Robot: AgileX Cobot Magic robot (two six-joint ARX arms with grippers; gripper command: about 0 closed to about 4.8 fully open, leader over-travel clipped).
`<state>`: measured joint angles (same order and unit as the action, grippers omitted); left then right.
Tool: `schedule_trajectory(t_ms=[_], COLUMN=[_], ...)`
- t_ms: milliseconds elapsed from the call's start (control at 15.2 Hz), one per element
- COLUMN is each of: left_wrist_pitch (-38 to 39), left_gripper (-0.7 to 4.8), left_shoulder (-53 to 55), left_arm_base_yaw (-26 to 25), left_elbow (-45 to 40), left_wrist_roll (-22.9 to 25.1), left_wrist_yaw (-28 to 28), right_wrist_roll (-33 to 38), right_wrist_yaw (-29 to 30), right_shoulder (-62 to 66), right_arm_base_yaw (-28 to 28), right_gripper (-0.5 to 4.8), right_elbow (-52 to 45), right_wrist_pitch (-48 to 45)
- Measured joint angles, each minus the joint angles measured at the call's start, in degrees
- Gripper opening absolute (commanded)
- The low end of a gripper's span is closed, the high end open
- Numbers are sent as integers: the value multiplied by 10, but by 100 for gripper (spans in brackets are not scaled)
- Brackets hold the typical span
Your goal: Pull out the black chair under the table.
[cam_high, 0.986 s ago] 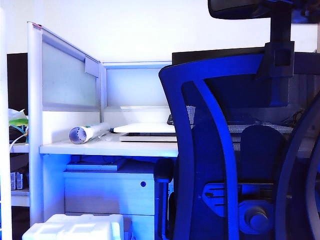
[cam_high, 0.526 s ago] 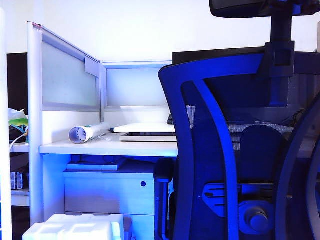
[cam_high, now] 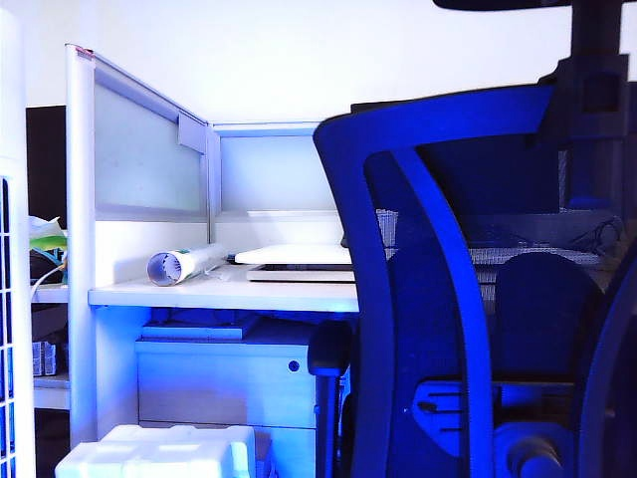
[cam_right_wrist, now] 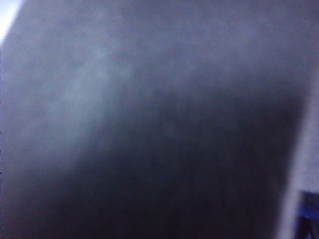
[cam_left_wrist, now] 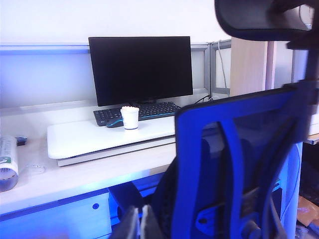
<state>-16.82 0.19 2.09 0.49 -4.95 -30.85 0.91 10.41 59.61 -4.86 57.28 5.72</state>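
Note:
The black chair (cam_high: 438, 129) fills the right half of the exterior view, its curved blue-tinted frame and mesh back facing me and its seat pushed in at the table (cam_high: 229, 294). In the left wrist view the chair (cam_left_wrist: 234, 149) stands before the table (cam_left_wrist: 75, 174), with its headrest (cam_left_wrist: 259, 20) high up. My left gripper (cam_left_wrist: 139, 224) hangs shut and empty, a little short of the chair's near side. A blurred dark surface (cam_right_wrist: 149, 124) fills the right wrist view. It hides my right gripper, which shows in no view.
Frosted partition panels (cam_high: 139, 149) wall the desk. On it lie a rolled paper tube (cam_high: 184, 264), a white board (cam_left_wrist: 104, 134), a keyboard (cam_left_wrist: 139, 112), a white cup (cam_left_wrist: 130, 117) and a monitor (cam_left_wrist: 141, 67). A drawer cabinet (cam_high: 229, 388) stands underneath. A white foam block (cam_high: 159, 453) sits on the floor.
In the exterior view the chair back has grown larger and shifted right. Its headrest has risen almost out of the top edge. The desk has slid slightly right.

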Motion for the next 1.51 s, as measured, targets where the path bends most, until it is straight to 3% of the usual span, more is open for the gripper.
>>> schedule_trajectory(t_ms=[526,986,1052,1117,1183,1249,1380,1512], left_wrist_pitch=[17,17,17,16,17,16,16,16], left_gripper=[26,26,26,26,26,26,26,26], left_shoulder=[0,0,0,0,0,0,0,0], left_arm_base_yaw=[0,0,0,0,0,0,0,0], left_elbow=[0,0,0,0,0,0,0,0], left_wrist_roll=[0,0,0,0,0,0,0,0], left_wrist_yaw=[0,0,0,0,0,0,0,0], right_wrist_roll=[-2,1,1,2,8,57,122,122], right_wrist_yaw=[13,16,16,22,30,43,65,56], right_shoulder=[-174,-240,-242,-242,-242,-244,-254,-262], right_arm_base_yaw=[-2,-3,-3,-3,-2,1,0,1], right_gripper=[-8,-8,65,244,336,464,479,479], right_elbow=[-8,-8,-8,-8,-8,-6,6,5], right_wrist_pitch=[221,295,297,298,298,266,263,270])
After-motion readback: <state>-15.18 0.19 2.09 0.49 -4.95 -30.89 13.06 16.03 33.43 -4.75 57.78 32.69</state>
